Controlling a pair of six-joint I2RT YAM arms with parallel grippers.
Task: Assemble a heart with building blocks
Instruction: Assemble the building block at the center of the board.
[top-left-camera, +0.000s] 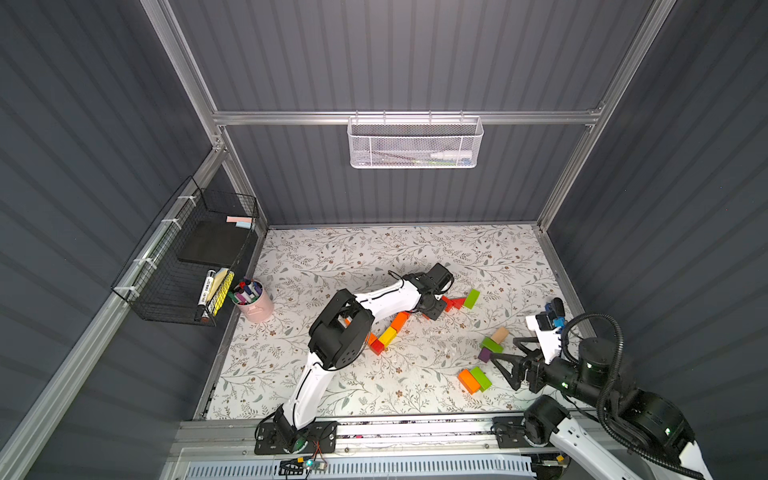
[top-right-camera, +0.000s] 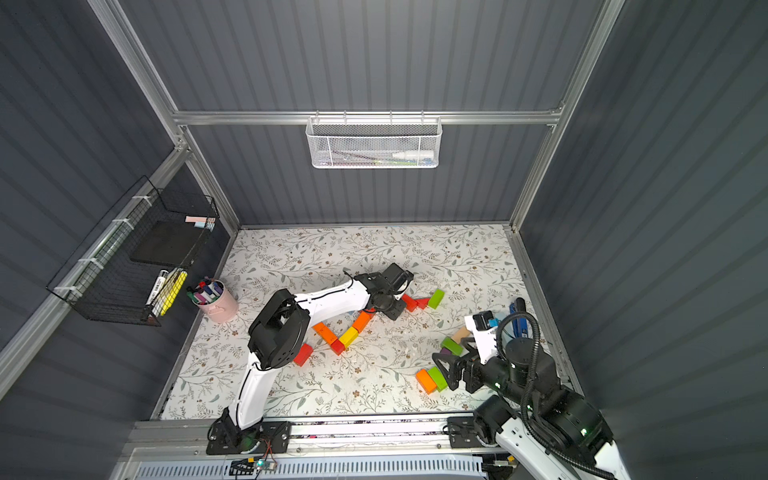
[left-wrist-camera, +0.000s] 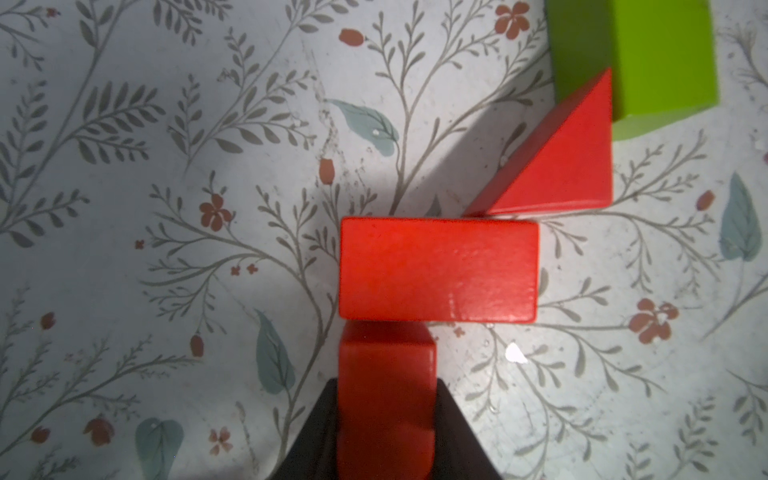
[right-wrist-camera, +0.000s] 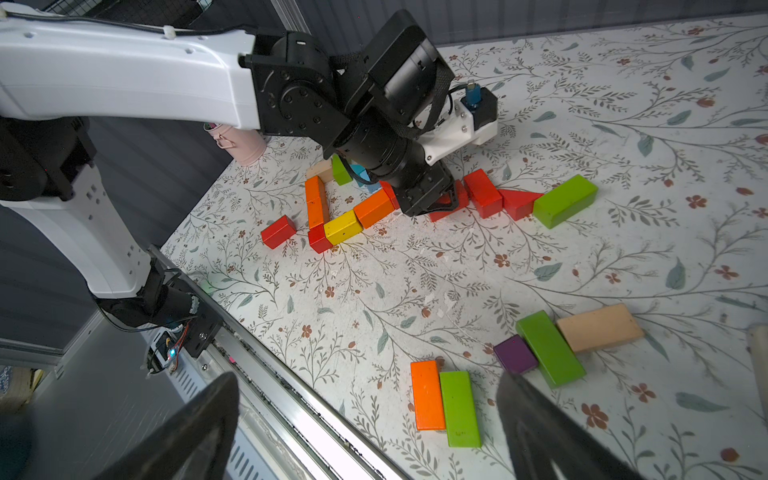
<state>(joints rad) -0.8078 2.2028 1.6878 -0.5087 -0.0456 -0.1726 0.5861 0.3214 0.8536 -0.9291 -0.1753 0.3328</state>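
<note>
Placement step in hand, by judgement: adding a piece to the right-hand run of the heart outline. Left gripper (left-wrist-camera: 386, 395) clenched on a red block (left-wrist-camera: 386, 365), low over mid-table; contact with the surface not discernible. Held block's end just against a flat red brick (left-wrist-camera: 438, 270). Past that brick, touching its corner, a red wedge (left-wrist-camera: 561, 166), then a green brick (left-wrist-camera: 648, 58) against the wedge. Nearer and further left, a V of blocks (top-right-camera: 348, 336) in orange, yellow and red, laid end to end, probably the heart's lower point. Just left of it, apart, a loose red brick (top-right-camera: 303, 354). Right gripper (right-wrist-camera: 365, 376) spread wide and empty, hovering at near right over spare stock: an orange-and-green pair (right-wrist-camera: 444, 403) side by side, plus a purple cube (right-wrist-camera: 515, 353), spare green brick (right-wrist-camera: 548, 349) and tan brick (right-wrist-camera: 600, 328) touching in a row. Outline far from closed, lobes mostly missing. Next move calls for seating the held block flat, squaring it to the red brick, then releasing straight up without nudging the neighbours. Surface: pale floral-print mat (top-left-camera: 332, 257), scuffed, glare at the near edge. Room: dark grey ribbed walls (top-left-camera: 415, 62), aluminium frame (top-left-camera: 291, 117), white mesh basket (top-left-camera: 414, 143) on the far wall, black wire basket (top-left-camera: 187, 257) on the left wall, pink cup (top-left-camera: 254, 309) of markers at the mat's left edge.
</note>
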